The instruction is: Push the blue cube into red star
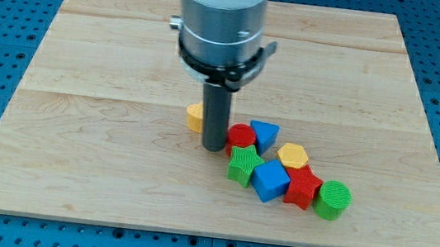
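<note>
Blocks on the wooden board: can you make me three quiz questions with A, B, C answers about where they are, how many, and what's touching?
1. Where is my tip?
A. Left of the red round block
B. On the green cylinder
C. Off the board

2. How many blue blocks?
A. One
B. Two
C. Four

3. The blue cube and red star are:
A. Far apart
B. Stacked
C. Side by side, touching

Answers: 1 A, the rod ends just left of it. 2 B, the cube plus a blue triangle. 3 C, no gap shows.
</note>
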### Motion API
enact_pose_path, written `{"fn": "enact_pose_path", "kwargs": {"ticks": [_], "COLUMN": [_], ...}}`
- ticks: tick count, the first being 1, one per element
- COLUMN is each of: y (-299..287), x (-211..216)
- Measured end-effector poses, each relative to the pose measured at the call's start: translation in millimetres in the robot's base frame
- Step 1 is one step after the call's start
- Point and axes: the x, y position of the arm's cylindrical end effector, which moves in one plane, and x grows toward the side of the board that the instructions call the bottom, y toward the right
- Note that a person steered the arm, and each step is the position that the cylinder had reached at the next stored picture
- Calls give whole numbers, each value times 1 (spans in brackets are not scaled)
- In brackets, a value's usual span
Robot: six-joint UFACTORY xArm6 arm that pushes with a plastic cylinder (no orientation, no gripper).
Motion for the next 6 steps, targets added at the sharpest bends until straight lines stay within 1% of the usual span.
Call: {"fn": "enact_pose_path", "kwargs": {"ticks": [2,3,4,5,6], "y": [24,26,14,-18,26], "x": [7,8,9,62,89]}}
